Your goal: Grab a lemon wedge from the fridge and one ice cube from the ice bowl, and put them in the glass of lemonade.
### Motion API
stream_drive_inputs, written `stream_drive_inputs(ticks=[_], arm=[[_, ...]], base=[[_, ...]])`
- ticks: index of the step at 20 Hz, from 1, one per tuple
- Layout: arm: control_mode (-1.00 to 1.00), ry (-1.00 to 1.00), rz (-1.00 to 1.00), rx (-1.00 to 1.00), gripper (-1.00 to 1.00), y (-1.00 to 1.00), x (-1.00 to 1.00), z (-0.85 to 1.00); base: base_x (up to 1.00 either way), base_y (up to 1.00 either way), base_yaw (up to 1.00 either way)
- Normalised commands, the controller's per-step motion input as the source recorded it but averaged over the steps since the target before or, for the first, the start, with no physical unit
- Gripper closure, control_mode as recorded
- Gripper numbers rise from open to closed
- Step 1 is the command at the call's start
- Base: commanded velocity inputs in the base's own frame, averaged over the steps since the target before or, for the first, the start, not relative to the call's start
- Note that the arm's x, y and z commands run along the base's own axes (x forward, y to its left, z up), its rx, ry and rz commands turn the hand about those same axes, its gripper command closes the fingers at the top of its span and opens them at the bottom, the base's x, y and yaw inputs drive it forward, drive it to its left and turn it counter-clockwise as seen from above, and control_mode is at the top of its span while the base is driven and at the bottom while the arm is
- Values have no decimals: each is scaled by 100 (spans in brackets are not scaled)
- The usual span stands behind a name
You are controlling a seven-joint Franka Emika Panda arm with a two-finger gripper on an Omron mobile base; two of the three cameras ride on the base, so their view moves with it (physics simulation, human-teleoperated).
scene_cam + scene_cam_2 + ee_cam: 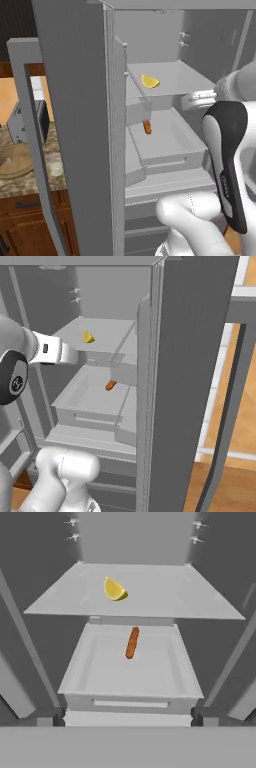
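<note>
2 items sit close inside the fridge (165, 125): lemon wedge (114, 590) above, orange-brown item (131, 643) below; the wrong one could be grabbed. End effector state cannot be told.

The fridge (75, 100) is flat grey all over, inside and out. The lemon wedge (114, 590) is bright yellow with a darker rind edge, and the elongated item (131, 643) in the drawer is orange-brown. The tabletop (30, 177) is mottled brown stone, the ice bowl (15, 160) is tan, and the toaster (27, 122) is silver-grey.
</note>
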Motion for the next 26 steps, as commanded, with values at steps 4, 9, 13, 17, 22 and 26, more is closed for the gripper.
stream_drive_inputs(ticks=[4,9,13,17,22,26], arm=[[-100,2,14,0,-100,29,100,12],[-100,9,7,-8,-100,23,100,1],[-100,14,0,-10,-100,2,100,-8],[-100,1,3,0,-100,-2,38,-15],[-100,1,10,3,-100,-3,58,-31],[-100,5,8,0,-100,0,75,11]], base=[[0,0,0],[0,0,0],[0,0,0],[0,0,0],[0,0,0],[0,0,0]])
